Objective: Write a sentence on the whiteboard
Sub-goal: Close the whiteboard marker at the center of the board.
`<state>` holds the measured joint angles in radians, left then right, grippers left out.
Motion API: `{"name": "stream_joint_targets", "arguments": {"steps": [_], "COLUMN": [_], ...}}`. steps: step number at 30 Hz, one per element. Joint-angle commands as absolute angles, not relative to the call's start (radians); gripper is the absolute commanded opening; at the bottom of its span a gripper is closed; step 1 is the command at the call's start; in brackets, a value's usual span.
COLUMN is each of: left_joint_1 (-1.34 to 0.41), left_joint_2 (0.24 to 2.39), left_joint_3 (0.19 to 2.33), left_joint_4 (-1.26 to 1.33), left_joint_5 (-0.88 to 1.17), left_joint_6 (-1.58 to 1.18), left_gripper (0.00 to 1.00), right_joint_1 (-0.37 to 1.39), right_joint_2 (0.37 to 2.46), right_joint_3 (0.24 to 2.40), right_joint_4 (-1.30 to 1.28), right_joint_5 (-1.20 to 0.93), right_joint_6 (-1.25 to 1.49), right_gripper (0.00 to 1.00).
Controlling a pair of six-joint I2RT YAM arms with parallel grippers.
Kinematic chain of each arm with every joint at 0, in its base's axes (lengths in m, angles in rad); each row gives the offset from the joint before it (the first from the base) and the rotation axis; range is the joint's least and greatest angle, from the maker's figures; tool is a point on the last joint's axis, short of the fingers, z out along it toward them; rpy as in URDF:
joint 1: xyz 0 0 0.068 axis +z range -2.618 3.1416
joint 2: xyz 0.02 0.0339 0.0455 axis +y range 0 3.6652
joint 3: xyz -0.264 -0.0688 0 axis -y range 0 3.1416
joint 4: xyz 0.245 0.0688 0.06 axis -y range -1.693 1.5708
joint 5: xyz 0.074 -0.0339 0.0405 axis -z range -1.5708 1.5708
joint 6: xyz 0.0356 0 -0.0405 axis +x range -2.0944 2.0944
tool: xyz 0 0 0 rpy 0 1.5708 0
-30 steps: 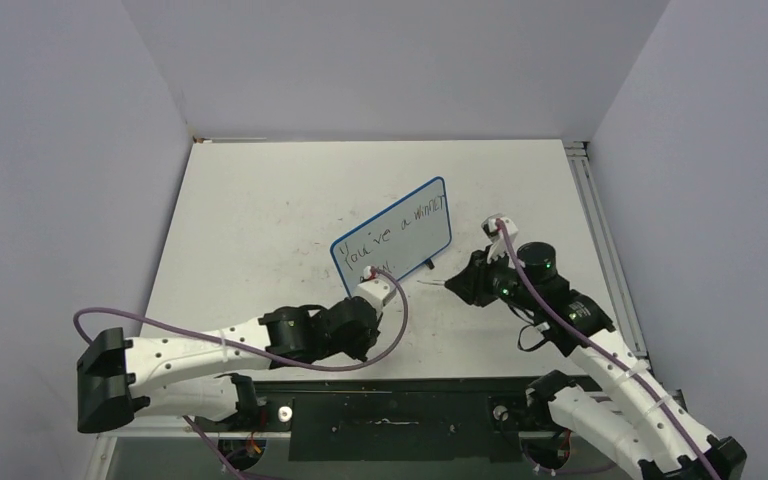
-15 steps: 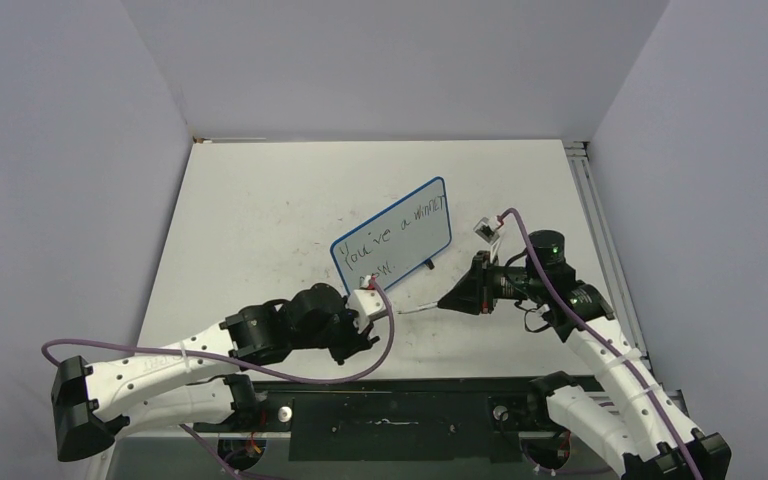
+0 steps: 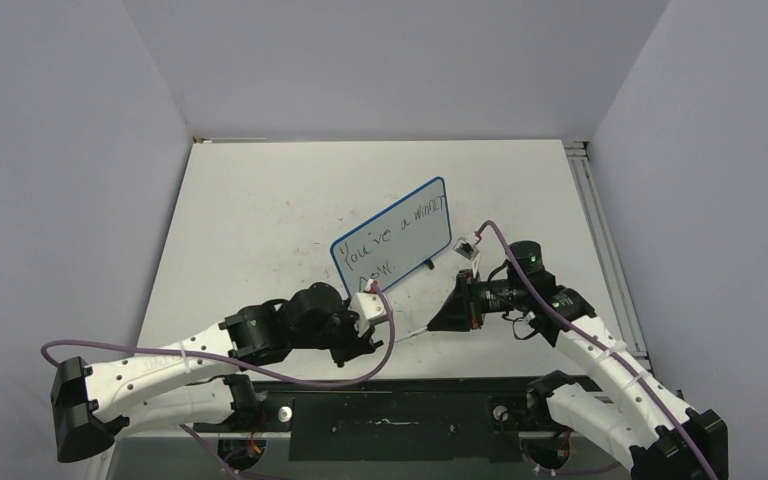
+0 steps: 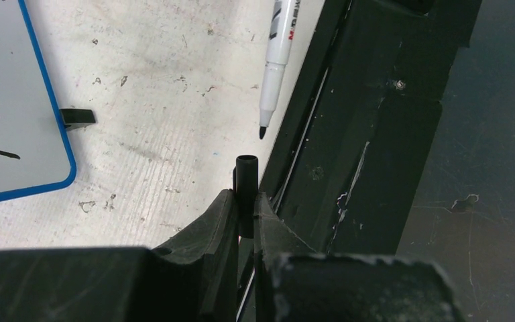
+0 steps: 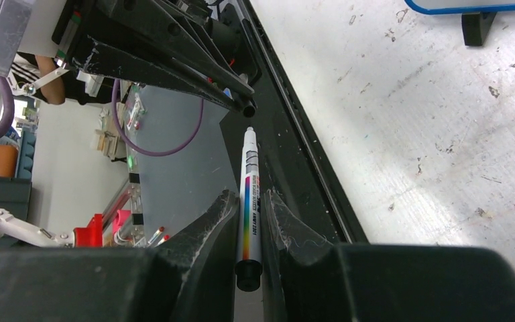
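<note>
White with a thin blue frame, the small rectangular whiteboard (image 3: 392, 240) stands on little black feet (image 4: 77, 117) at the middle of the pale table (image 3: 260, 220), its thin black handwritten sentence (image 3: 365, 245) facing the arms. I judge it light and stiff, apt to slide or tip under a firm push. Near and right of it, the right gripper (image 5: 251, 196) is clamped on the rear barrel of a slim white rainbow-labelled marker (image 5: 249, 178) — smooth hard plastic that could twist in a loose hold — while the left gripper (image 4: 244, 198) pinches a small black tubular cap (image 4: 245, 171) by its base.

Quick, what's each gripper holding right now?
Left gripper: shut on the black marker cap.
Right gripper: shut on the uncapped marker.
</note>
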<state>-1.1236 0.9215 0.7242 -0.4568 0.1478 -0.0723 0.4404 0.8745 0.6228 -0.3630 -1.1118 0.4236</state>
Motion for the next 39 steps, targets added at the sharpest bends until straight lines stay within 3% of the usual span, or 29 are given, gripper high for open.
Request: {"name": "stream_joint_targets", "arguments": {"steps": [1,39], "left_joint_1": [-1.120,-1.120], "left_joint_2": [0.902,0.885], "left_joint_3": [0.727,0.725], "left_joint_4": [-0.394,-0.386], "left_joint_5": [0.198,0.233], "left_joint_6": [-0.058,-0.058], "left_gripper": [0.00,0.00], "right_joint_1": [0.446,0.496], "right_joint_2": [0.867,0.884], "right_joint_3": [0.614,0.601], "right_joint_4": [-0.269,-0.250], "right_joint_5": [-1.137,-1.144], "right_joint_6": [0.450,0.463], "right_gripper": [0.05,0.05]}}
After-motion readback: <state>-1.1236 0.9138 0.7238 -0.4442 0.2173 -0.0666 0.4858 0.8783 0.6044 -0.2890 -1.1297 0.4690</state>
